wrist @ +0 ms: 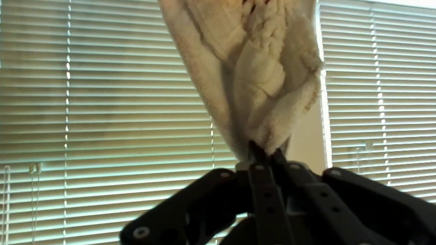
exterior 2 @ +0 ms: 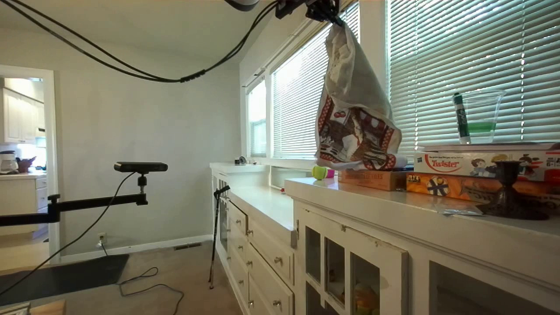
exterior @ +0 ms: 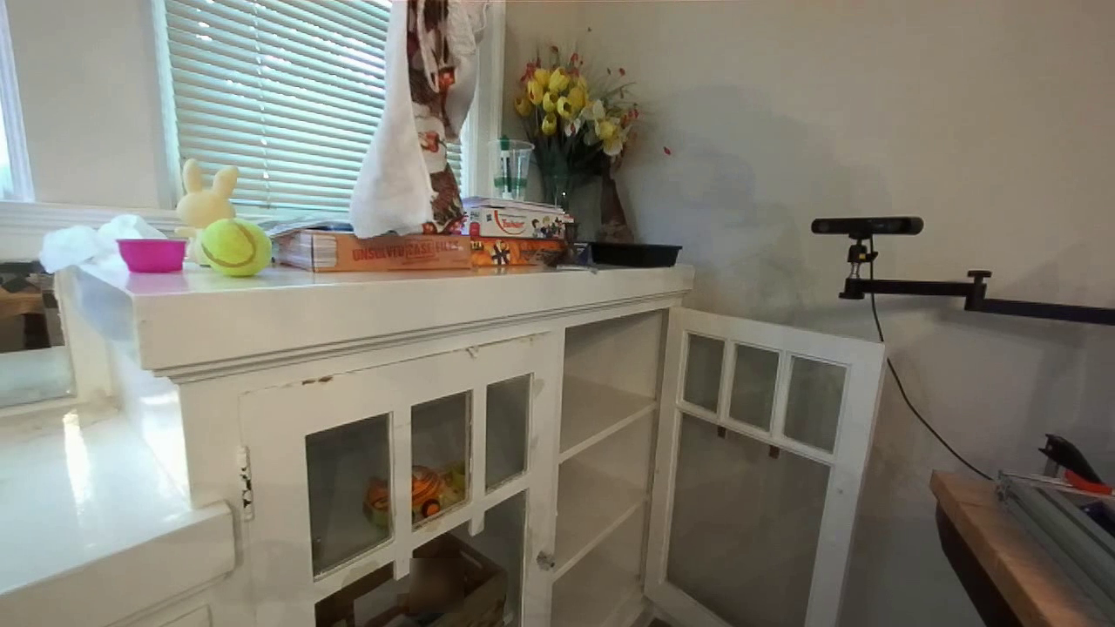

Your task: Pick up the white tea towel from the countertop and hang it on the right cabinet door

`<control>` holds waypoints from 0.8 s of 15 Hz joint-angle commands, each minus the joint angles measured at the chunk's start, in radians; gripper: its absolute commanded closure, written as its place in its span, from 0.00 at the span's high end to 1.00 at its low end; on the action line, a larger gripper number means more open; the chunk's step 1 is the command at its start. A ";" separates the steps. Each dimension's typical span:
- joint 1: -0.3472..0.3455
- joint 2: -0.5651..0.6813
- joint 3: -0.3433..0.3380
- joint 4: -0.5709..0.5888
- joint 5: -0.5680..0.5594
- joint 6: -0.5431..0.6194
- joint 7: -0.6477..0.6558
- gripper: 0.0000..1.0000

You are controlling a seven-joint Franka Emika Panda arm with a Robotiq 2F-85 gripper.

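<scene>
Gripper (wrist: 267,151): nearest in the wrist view; its two fingers are brought almost together, and a gathered part of the cloth is pinched between the tips.
White tea towel (exterior 2: 358,98): it hangs in the air from these tips, narrow at the top and wider below, with a printed panel in brown and red.
Arm (exterior 2: 243,4): high, at the upper border of an exterior view, where the fingertips are directed mostly sideways, slanting a little downward; black cables (exterior 2: 181,80) sag beside it.
Towel's hem: it reaches to about the top of the orange box (exterior: 401,252) (whether it touches there, I can not tell); near it, the Twister box (exterior 2: 481,165) lies upon another box (exterior 2: 450,184).
Countertop (exterior: 418,300): its thick moulded edge runs under the boxes; a tennis ball (exterior: 235,246) rests near a pink bowl (exterior: 152,254).
Right cabinet door (exterior: 753,496): swung outward from the cabinet (exterior: 547,409), well apart from the towel; its top edge is exposed, lower than the countertop.
Room around: some wall (exterior: 1002,157) is visible between the door and a wooden table (exterior: 980,514).
Hard to see: most of the arm is cut off; the towel's top also, in an exterior view; an orange thing (exterior: 427,495) behind the cabinet glass is dim.
</scene>
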 commanded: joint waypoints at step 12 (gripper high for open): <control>-0.134 -0.308 0.095 -0.397 0.051 -0.365 0.227 0.01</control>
